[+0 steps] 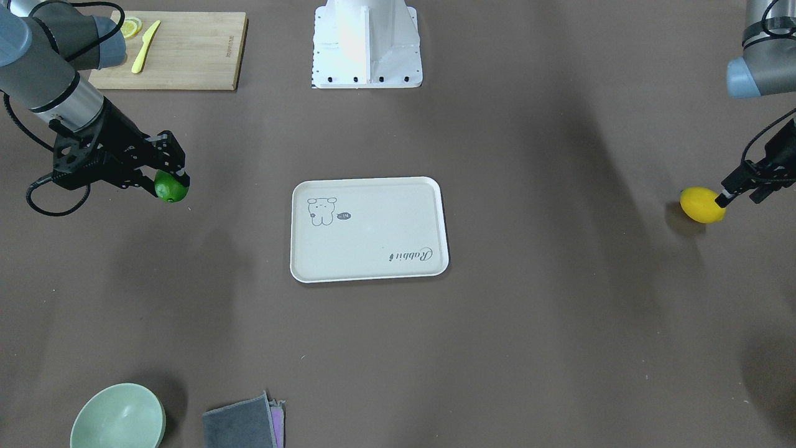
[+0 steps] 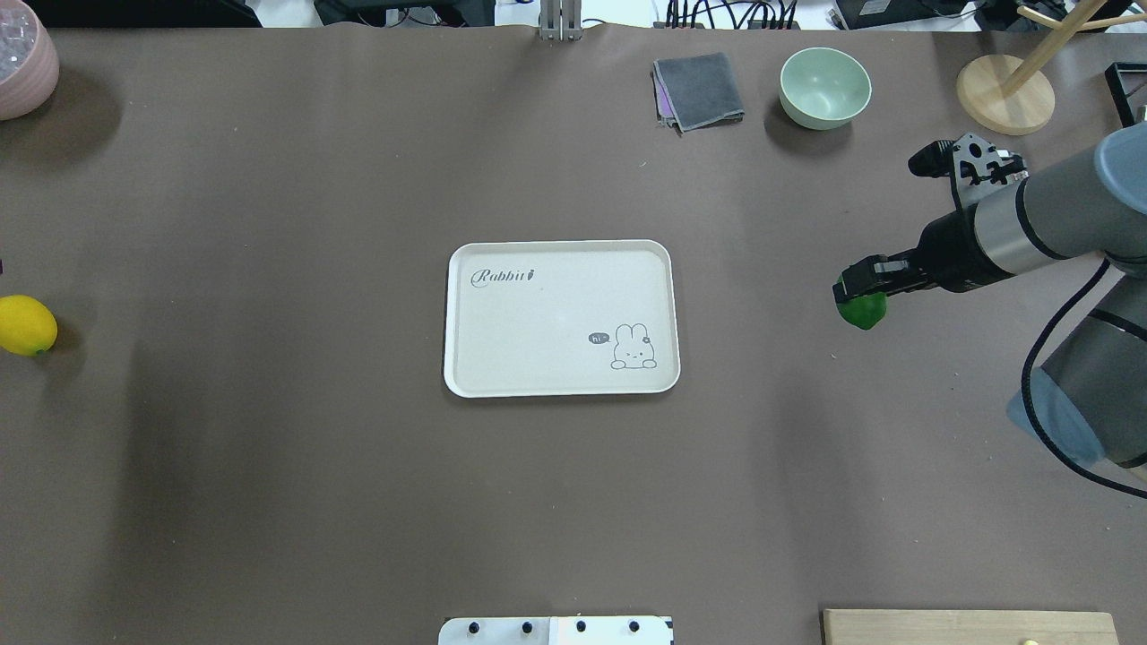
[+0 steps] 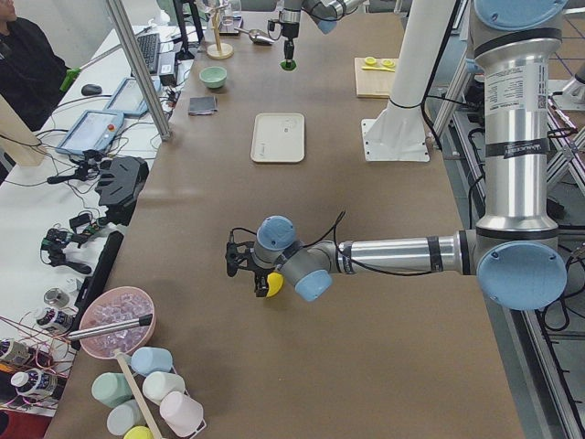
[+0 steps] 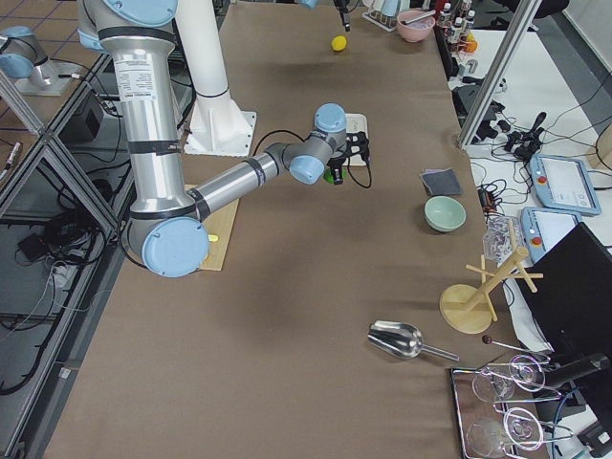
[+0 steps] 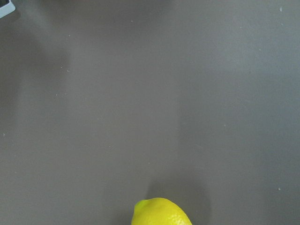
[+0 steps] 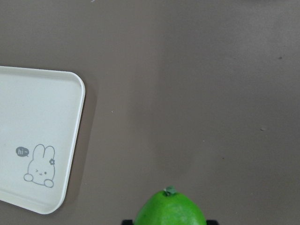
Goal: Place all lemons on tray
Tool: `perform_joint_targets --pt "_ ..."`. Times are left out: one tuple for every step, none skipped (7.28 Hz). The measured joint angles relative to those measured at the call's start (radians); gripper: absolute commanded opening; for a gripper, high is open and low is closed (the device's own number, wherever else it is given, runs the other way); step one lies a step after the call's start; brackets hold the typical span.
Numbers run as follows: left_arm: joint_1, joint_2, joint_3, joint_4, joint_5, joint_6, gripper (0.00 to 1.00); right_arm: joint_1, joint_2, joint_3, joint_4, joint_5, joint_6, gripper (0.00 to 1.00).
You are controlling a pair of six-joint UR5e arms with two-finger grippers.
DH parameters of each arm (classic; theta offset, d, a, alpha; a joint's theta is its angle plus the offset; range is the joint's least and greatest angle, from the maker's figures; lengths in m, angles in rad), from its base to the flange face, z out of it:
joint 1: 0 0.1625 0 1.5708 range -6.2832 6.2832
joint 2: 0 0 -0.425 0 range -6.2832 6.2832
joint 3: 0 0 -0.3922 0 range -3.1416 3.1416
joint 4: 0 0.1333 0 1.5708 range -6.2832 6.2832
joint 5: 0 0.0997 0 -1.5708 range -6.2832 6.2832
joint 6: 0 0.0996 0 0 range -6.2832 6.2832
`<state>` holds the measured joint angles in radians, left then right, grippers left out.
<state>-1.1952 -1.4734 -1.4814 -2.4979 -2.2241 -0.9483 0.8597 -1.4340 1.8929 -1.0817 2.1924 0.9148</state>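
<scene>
The off-white tray [image 2: 560,318] with the rabbit drawing lies at the table's middle with nothing on it. My right gripper [image 2: 862,288] is shut on the green lemon [image 2: 863,311], right of the tray; it also shows in the front view [image 1: 171,186] and at the bottom of the right wrist view [image 6: 169,211]. The yellow lemon [image 2: 26,325] rests far left of the tray. My left gripper [image 1: 742,198] looks open, with its fingers still in the air above the yellow lemon [image 1: 702,205]. The left wrist view shows only the top of that lemon [image 5: 161,213].
A wooden cutting board [image 1: 186,53] with lemon slices [image 1: 130,28] and a yellow knife [image 1: 146,55] lies near my right arm's base. A green bowl [image 2: 824,87], a grey cloth [image 2: 698,90], a wooden stand [image 2: 1004,94] and a pink bowl [image 2: 22,72] stand along the far edge.
</scene>
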Motion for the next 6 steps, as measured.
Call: perform_joint_targets --pt "0.022 0.001 0.024 -0.033 0.019 -0.026 0.98 -0.007 0.017 -0.004 -0.004 -0.008 0.001 0.0" --pt "0.041 0.002 0.042 -0.057 0.028 -0.044 0.98 -0.013 0.029 -0.006 -0.005 -0.015 0.001 0.0" --pt "0.06 0.002 0.052 -0.071 0.035 -0.063 0.98 -0.015 0.035 -0.007 -0.006 -0.02 0.002 0.0" --pt "0.083 0.002 0.061 -0.089 0.048 -0.084 0.98 -0.017 0.039 -0.007 -0.006 -0.025 0.005 0.0" --pt "0.109 0.002 0.074 -0.111 0.065 -0.104 0.89 -0.024 0.042 -0.006 -0.005 -0.033 0.013 0.0" --pt "0.132 0.003 0.084 -0.128 0.081 -0.116 0.01 -0.032 0.045 -0.005 -0.005 -0.04 0.022 0.0"
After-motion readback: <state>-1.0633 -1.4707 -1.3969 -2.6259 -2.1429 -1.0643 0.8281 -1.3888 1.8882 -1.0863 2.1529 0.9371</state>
